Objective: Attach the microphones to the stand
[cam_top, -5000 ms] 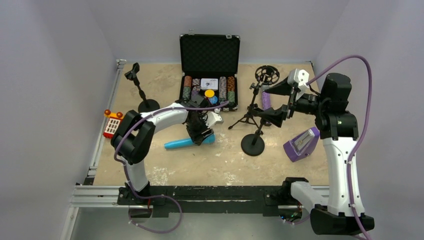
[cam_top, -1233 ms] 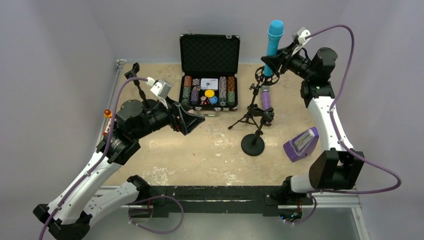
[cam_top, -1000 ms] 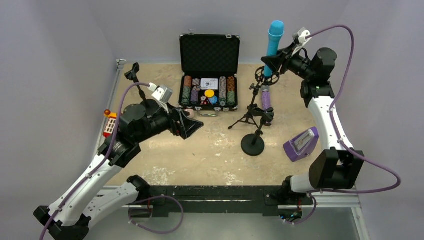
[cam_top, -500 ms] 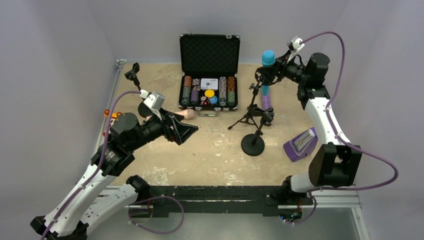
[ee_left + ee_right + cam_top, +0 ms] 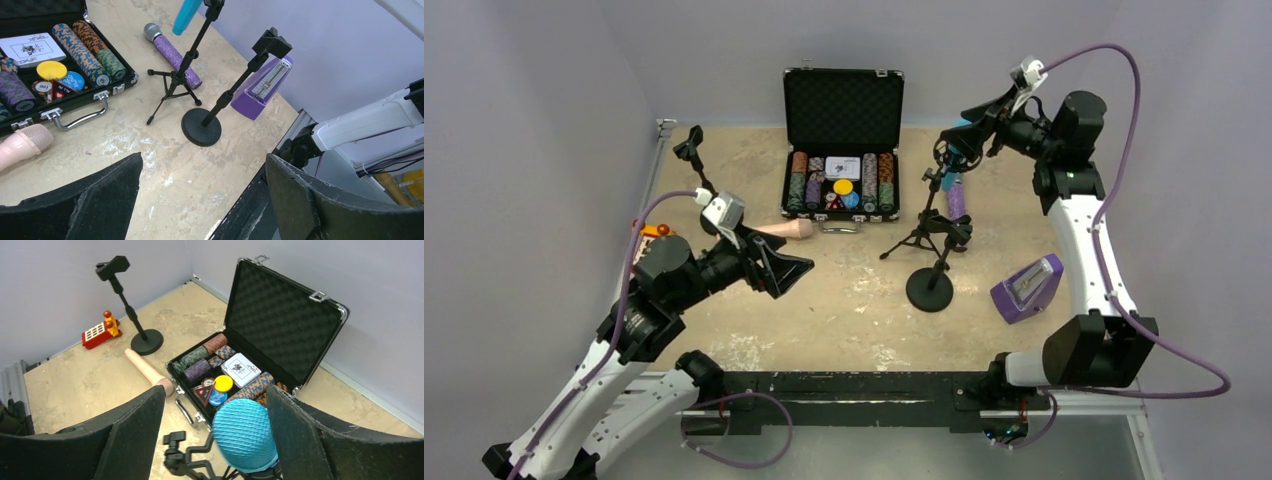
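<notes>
The blue microphone (image 5: 242,435) stands upright in the shock mount of the black tripod stand (image 5: 921,228); it also shows in the left wrist view (image 5: 187,12). My right gripper (image 5: 955,136) is open, its fingers either side of the blue head without touching it. My left gripper (image 5: 796,275) is open and empty above the table's near left. A pink microphone (image 5: 779,229) lies left of the case. A purple glitter microphone (image 5: 955,200) lies behind the tripod. A round-base stand (image 5: 930,288) with an empty clip stands in the middle. Another round-base stand (image 5: 707,190) stands far left.
An open black case (image 5: 843,110) of poker chips stands at the back centre. A purple metronome (image 5: 1027,286) sits at the right. A red toy (image 5: 100,330) lies at the left edge. Grey walls close in on three sides.
My right gripper lowered the blue microphone from high above into the shock mount, then opened and drew back slightly. My left arm pulled back toward the near left, uncovering the pink microphone.
</notes>
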Controlling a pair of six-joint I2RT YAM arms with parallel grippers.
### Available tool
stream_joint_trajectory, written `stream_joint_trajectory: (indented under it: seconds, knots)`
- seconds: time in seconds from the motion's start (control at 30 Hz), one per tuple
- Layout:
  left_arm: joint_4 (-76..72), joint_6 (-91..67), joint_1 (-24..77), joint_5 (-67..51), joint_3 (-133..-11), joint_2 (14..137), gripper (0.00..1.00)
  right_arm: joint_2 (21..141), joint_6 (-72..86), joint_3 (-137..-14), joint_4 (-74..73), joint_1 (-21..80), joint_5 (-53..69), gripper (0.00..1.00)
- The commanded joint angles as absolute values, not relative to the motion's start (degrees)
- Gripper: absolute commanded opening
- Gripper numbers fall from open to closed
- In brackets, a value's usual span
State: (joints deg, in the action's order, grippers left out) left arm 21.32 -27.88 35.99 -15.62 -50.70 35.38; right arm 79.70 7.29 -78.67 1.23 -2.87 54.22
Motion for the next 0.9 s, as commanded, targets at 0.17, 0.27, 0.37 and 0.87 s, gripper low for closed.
stream_joint_trajectory:
  seconds: [0.17, 0.27, 0.37, 0.87]
  knots:
    - [24.39, -27.74, 35.58, -11.0, -48.02, 30.18, 1.0, 71.56, -5.09, -88.13, -18.19, -3.42, 58.08, 0.81]
    - [23.91, -28.37, 35.56, -10.26, -46.61, 28.84, 1.0, 68.78, -7.19, -87.2, -21.51, -3.44, 58.47, 0.82]
    - [22.9, -28.84, 35.55, -10.7, -45.12, 28.26, 1.0, 65.97, -8.95, -86.08, -24.67, -3.43, 59.82, 0.82]
    - [19.86, -29.26, 35.64, -13.35, -41.03, 28.56, 1.0, 53.89, -18.46, -74.54, -36.71, -3.43, 65.04, 0.82]
